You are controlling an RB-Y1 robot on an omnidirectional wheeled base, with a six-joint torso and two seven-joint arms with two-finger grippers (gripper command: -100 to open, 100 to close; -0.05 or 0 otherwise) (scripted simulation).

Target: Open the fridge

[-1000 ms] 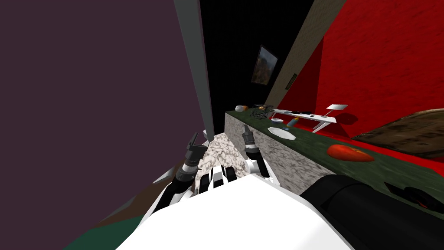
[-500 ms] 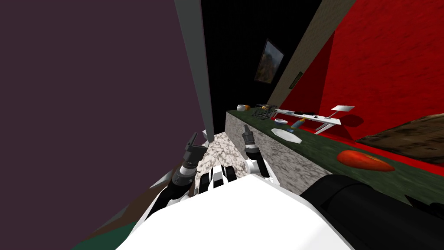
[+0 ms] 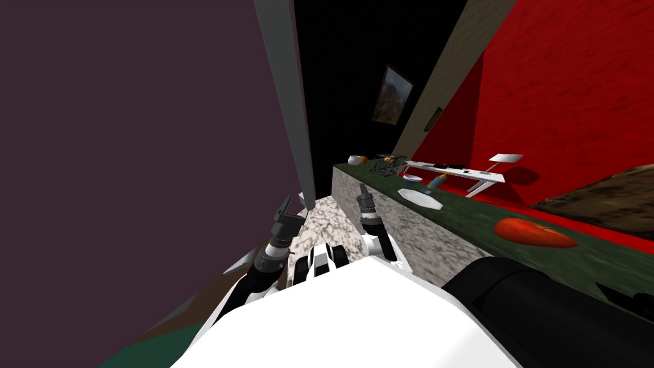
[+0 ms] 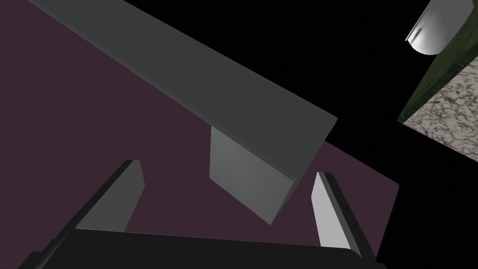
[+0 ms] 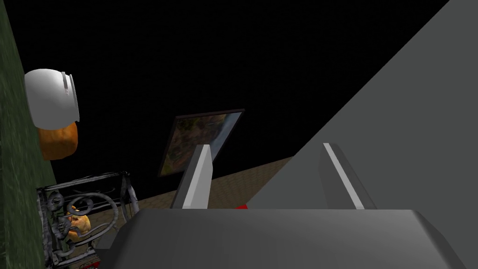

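Observation:
The fridge door [image 3: 128, 160] is a broad dark purple plane on my left, with a long grey handle bar [image 3: 290, 96] running down its near edge. My left gripper [image 3: 284, 207] hangs just below the bar's lower end. In the left wrist view the bar [image 4: 186, 70] and its grey mounting block [image 4: 247, 182] lie ahead, between the spread fingers of that gripper [image 4: 228, 169]; it is open and touches nothing. My right gripper [image 3: 362, 190] stands open beside the counter, nothing between its fingers [image 5: 200, 177], with a grey plane [image 5: 397, 140] behind one of them.
A counter [image 3: 383, 217] with a green top and marbled side runs along my right. It carries a white plate [image 3: 420, 197], a wire basket [image 3: 386, 165], a white jar [image 5: 49, 98], an orange thing [image 5: 58, 140] and a red thing [image 3: 533, 233]. A black area lies beyond the door.
The head view has swung slightly, so the counter's things sit a little further right. Both arms and grippers stand as before.

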